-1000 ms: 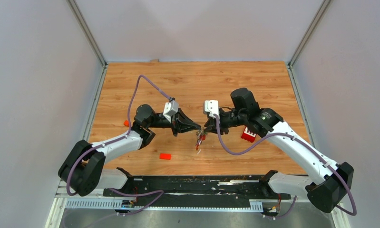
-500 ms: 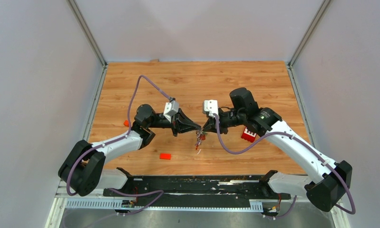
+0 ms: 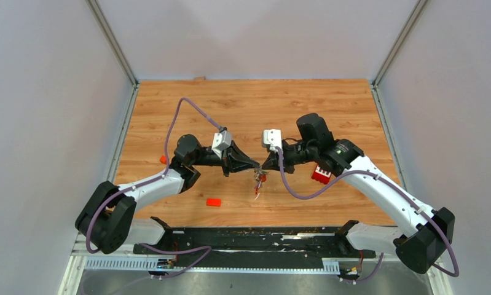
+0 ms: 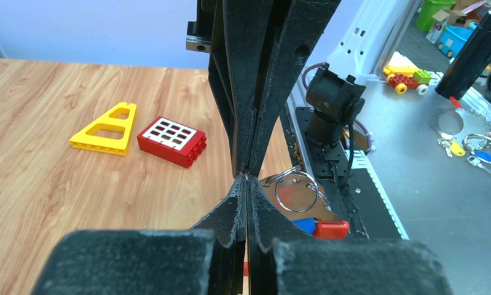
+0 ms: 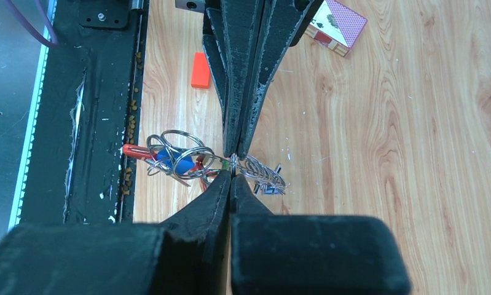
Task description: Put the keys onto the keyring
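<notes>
Matte black left end effector [image 3: 255, 165] and right end effector [image 3: 265, 166] meet tip to tip above the wood-grain table [image 3: 243, 104].
Both pairs of tapered fingers are pinched fully together on the keyring [image 5: 181, 161], a tangle of thin wire loops, a red strap [image 5: 135, 150] and a coiled grey chain [image 5: 264, 174]. A blue-tagged key [image 5: 169, 158] nests among the loops. The pinched strand looks green, though it is too small to be sure.
</notes>
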`<move>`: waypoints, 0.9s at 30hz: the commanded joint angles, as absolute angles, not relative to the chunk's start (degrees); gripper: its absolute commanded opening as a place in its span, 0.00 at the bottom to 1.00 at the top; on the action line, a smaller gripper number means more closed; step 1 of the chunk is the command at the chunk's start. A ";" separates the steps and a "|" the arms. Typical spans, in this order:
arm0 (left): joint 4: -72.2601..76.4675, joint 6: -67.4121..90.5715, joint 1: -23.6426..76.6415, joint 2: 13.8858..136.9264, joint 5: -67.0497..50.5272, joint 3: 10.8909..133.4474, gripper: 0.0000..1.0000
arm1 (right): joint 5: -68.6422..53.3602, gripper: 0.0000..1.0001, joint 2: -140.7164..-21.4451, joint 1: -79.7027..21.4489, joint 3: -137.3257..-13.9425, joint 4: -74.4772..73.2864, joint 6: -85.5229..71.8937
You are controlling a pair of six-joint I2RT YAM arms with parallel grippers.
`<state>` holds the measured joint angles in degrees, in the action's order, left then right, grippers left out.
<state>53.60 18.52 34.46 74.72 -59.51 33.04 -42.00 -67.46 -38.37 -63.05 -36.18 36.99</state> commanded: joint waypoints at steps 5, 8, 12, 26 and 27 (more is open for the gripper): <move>45.29 9.08 34.35 74.32 -59.28 34.55 0.00 | -38.25 0.00 -66.71 -38.45 -64.16 -35.63 38.91; 34.63 2.77 34.35 73.77 -58.06 37.39 0.05 | -35.65 0.00 -66.84 -38.94 -64.45 -36.86 39.52; 24.42 -4.21 34.37 73.39 -57.14 41.05 0.19 | -33.02 0.00 -67.46 -39.53 -65.23 -38.61 40.29; 6.15 -21.27 35.52 75.28 -59.58 48.30 0.35 | -33.30 0.00 -67.21 -40.45 -64.73 -39.29 43.11; 5.82 -21.43 35.92 75.62 -59.58 48.62 0.36 | -33.67 0.00 -66.96 -40.44 -64.28 -38.94 43.37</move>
